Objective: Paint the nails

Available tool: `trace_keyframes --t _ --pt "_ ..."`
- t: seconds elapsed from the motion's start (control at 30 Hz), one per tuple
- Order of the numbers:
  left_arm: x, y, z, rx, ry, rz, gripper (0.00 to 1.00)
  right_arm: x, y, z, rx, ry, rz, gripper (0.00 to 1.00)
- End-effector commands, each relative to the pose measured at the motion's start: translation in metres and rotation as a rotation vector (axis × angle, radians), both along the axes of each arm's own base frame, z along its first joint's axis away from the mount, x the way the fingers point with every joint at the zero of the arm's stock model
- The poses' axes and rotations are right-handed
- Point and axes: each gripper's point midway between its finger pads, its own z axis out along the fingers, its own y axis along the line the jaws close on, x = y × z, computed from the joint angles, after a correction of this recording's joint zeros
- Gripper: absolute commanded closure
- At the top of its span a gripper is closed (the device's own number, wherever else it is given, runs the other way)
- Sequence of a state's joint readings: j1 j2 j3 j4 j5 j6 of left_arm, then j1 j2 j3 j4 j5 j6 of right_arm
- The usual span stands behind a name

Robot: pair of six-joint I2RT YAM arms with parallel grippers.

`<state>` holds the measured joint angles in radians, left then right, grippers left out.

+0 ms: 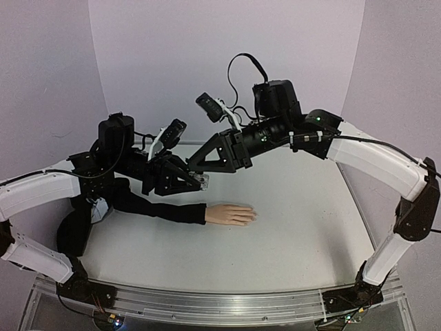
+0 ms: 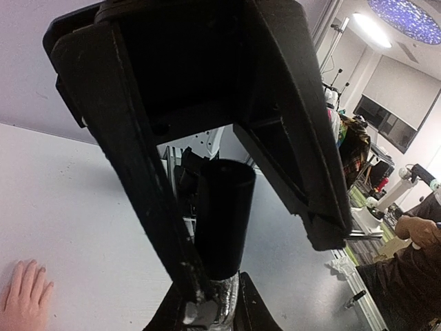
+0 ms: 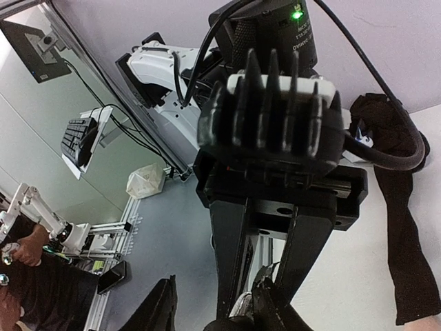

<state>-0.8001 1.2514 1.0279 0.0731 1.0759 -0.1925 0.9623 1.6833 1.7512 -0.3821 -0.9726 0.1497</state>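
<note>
White table (image 1: 303, 207) bears mannequin hand (image 1: 231, 214); lilac walls (image 1: 207, 55).

The tabletop (image 1: 296, 234) is white, the mannequin hand (image 1: 231, 214) pale flesh, its sleeve (image 1: 155, 205) black. The polish bottle (image 2: 222, 296) glitters silver under a black cap (image 2: 224, 214). My left end effector (image 1: 201, 181) and right end effector (image 1: 193, 164) are black. A green light (image 1: 318, 118) shows on my white left arm (image 1: 372, 158).

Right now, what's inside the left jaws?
A silvery bottle sits between them, its dark cap rising above them. The rest is cut off below; grip contact is unclear.
</note>
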Motion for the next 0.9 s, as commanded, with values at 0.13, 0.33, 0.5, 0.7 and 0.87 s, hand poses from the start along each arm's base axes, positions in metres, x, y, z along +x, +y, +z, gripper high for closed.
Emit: trace_keyframes --t 0.13,0.33,0.5,0.7,0.87 --pt "-0.003 0.001 0.026 -0.065 -0.054 -0.018 1.0 -0.001 -0.002 0.022 0.064 -0.027 0.015 0.8" --pt "0.057 -0.004 0.035 -0.044 -0.075 0.351 1.0 0.018 0.009 -0.007 -0.007 -0.011 -0.081 1.0" --pt "0.193 0.059 0.013 0.11 -0.057 1.231 1.0 0.111 0.005 -0.061 -0.228 -0.103 -0.767 1.0" --pt "0.226 0.052 0.0 0.175 -0.089 1.337 1.0 0.15 -0.009 -0.079 -0.364 -0.141 -1.249 1.0" --pt "0.205 0.027 -0.01 0.179 -0.123 1.144 1.0 0.142 -0.004 -0.053 -0.329 -0.153 -1.154 0.75"
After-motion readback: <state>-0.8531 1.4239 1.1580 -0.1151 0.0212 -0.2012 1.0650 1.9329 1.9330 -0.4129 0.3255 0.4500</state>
